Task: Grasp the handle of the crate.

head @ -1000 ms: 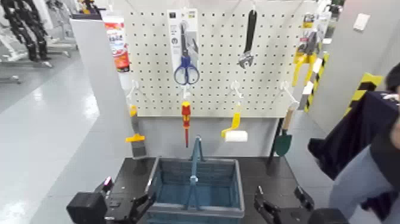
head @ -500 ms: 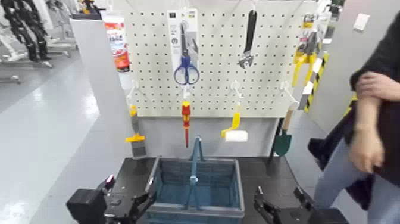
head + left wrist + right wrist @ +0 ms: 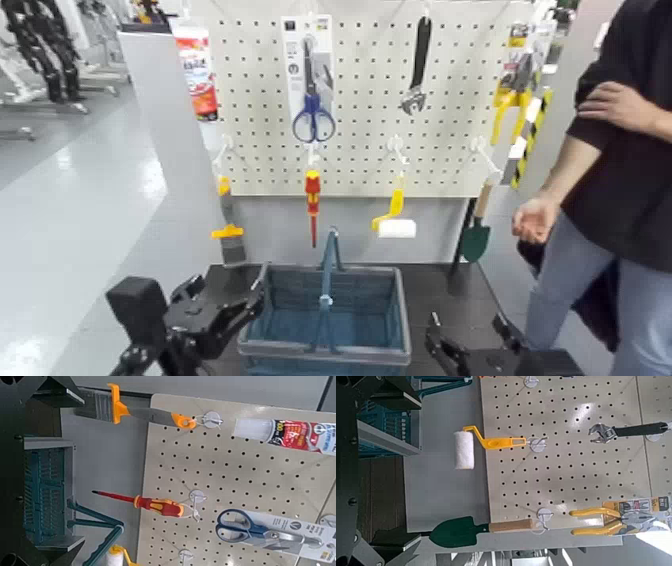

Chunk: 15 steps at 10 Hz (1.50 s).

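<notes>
The scene is brightly and evenly lit from overhead. The pale floor (image 3: 80, 190) carries broad soft glare on the left of the head view. The white pegboard (image 3: 370, 95) is bright, and the tools hanging on it cast only faint, short shadows. The dark table (image 3: 450, 290) reflects little. The head view is soft overall, and the person (image 3: 620, 170) at the right edge looks blurred. In the right wrist view a bright washed-out patch (image 3: 653, 544) sits in one corner.
</notes>
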Tool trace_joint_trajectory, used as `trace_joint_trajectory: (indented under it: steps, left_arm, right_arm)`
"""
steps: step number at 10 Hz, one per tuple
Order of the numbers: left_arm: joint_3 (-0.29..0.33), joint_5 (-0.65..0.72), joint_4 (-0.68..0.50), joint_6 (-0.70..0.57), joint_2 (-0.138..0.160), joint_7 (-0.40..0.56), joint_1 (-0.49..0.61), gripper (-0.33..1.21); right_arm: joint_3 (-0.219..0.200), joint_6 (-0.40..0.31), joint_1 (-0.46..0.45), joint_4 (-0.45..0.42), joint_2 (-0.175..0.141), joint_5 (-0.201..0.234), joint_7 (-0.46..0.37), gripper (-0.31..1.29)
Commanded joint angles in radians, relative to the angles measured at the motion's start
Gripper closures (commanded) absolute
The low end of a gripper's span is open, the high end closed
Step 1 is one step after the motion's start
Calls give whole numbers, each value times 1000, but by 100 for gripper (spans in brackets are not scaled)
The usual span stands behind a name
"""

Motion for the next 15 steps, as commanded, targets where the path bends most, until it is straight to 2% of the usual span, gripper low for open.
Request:
trace_joint_trajectory:
  steps: [1, 5, 10, 12, 15]
  left_arm:
    - [-1, 108, 42, 64, 29, -21, -68, 10]
    - [-36, 389, 159, 234, 92, -93, -218, 10]
    - [-136, 709, 337, 399, 164, -199, -380, 9]
    - [-181, 859, 430, 445, 179, -245, -443, 9]
    - [-262, 996, 565, 498, 196, -324, -554, 9]
  right_arm:
    - [1, -1, 0, 2, 0, 0, 0, 14]
    - [4, -3, 0, 3, 2, 0, 0, 14]
    - [7, -14, -2, 11, 3, -2, 0, 14]
    - [8, -18, -3, 17, 3, -5, 0, 14]
    - [13, -27, -8, 23, 2, -8, 0, 14]
